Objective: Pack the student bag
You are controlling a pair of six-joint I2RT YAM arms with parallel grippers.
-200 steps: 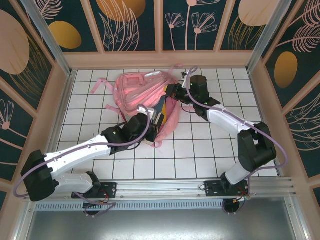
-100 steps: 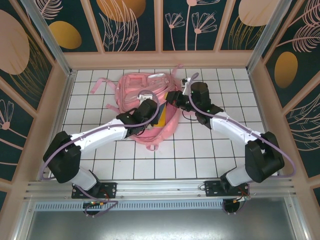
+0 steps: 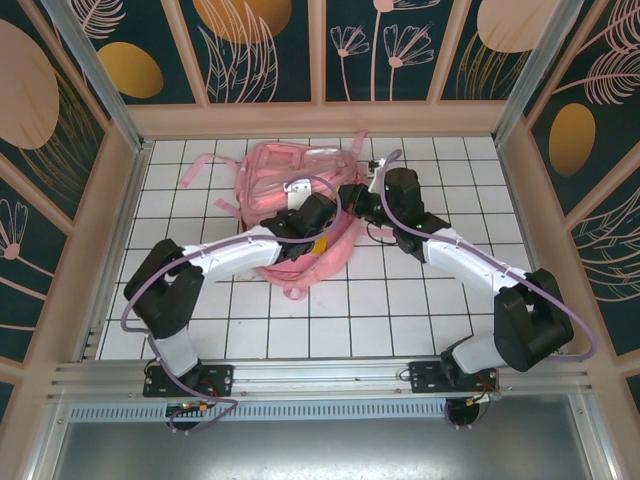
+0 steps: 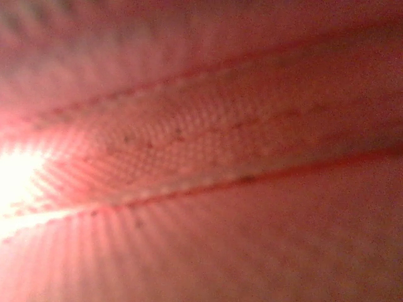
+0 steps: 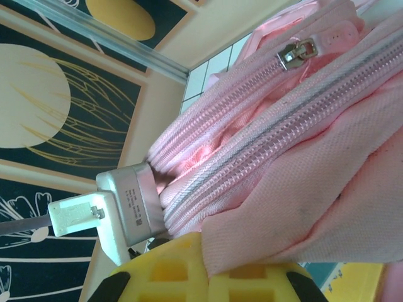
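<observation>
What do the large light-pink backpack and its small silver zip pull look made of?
The large light-pink backpack: woven fabric, matte, probably synthetic; weave grain and soft folds show. The small silver zip pull: likely metal, given its shiny silver glint.

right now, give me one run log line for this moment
student bag: on tiled table | right pincer: shut on its pink fabric beside the zip | left arm: end inside bag, grip hidden

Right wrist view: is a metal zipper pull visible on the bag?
Yes, a silver zipper pull sits on the student bag near the frame's top.
</observation>
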